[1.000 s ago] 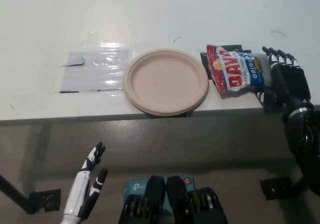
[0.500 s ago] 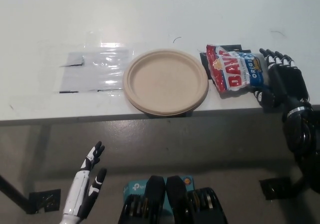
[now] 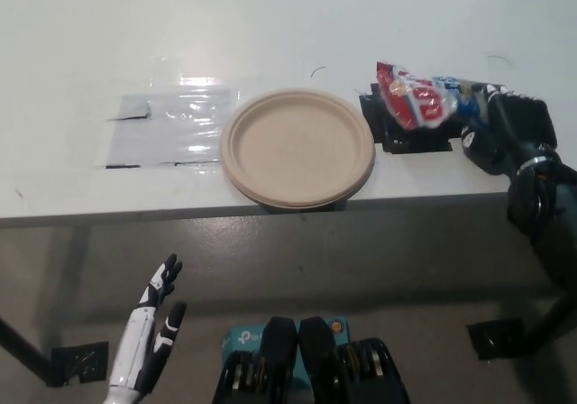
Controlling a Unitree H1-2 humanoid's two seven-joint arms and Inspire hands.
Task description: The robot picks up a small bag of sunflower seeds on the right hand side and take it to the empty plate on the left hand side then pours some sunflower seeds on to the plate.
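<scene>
**Bag gripped and tipped up off its mark**

Half a second ago the seed bag [image 3: 422, 99] lay flat at about 3 o'clock from the plate [image 3: 298, 148], the right hand [image 3: 508, 132] spread beside it. Now the bag stands on edge, raised, and a black patch [image 3: 410, 137] shows on the table [image 3: 270, 25] beneath. The grasp looks made; the carry to the plate comes next.

Right hand: fingers closed round the bag's right end, wrist turned in, forearm running toward 5 o'clock. Plate empty, just beside the bag. Left hand [image 3: 149, 336] hangs below the table edge at 7 o'clock, fingers spread, holding nothing.
</scene>
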